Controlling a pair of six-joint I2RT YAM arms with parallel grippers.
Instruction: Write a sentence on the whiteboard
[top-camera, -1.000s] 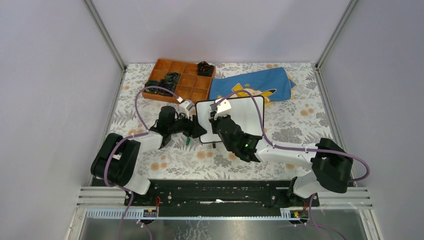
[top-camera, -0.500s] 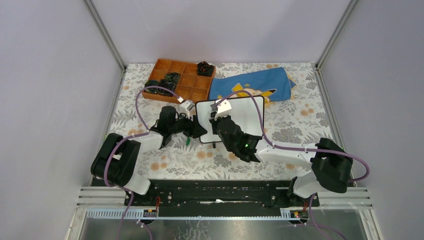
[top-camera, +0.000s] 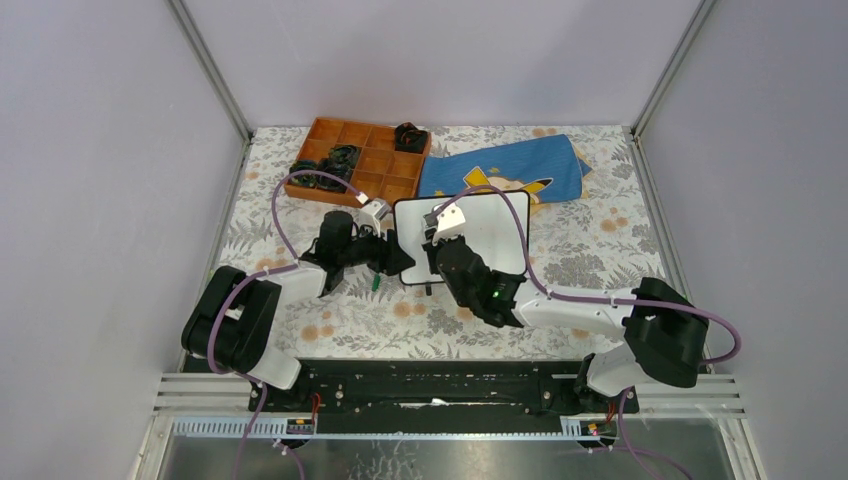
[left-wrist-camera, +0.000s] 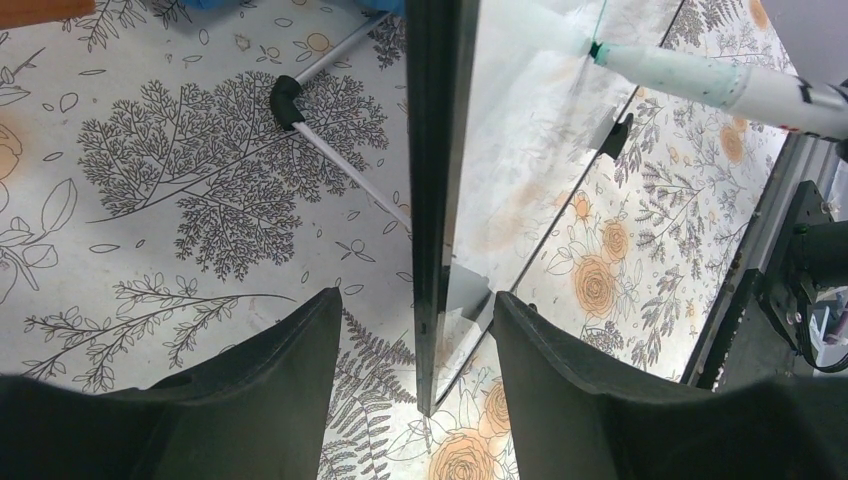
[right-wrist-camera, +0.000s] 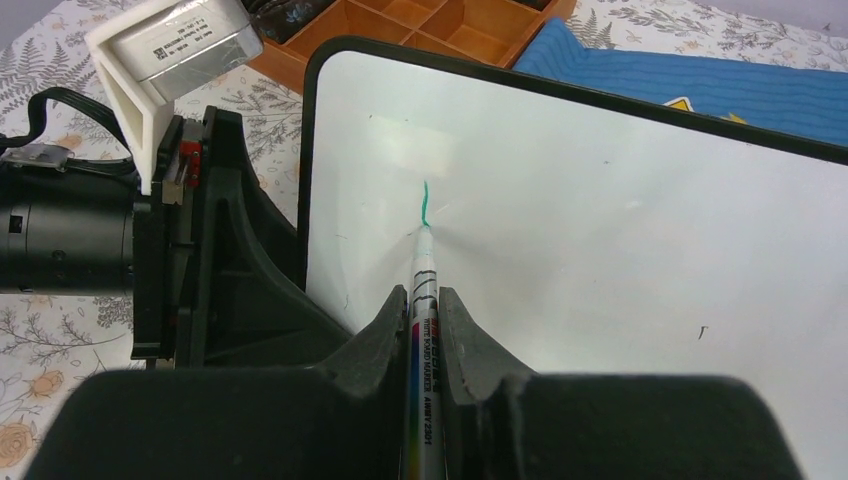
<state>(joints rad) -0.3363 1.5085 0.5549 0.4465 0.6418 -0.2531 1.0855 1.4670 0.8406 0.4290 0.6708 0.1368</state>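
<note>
Black-framed whiteboard (right-wrist-camera: 600, 220) just ahead of right tool (right-wrist-camera: 423, 298), marker (right-wrist-camera: 424, 265) tip touching

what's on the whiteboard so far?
One short green stroke at the marker tip; the rest of the visible whiteboard face is nearly blank. The right gripper covers the near edge.

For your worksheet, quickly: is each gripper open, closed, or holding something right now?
Left gripper: open, jaws straddling the whiteboard's edge, gaps on both sides.
Right gripper: shut on the green marker, tip on the whiteboard.
</note>
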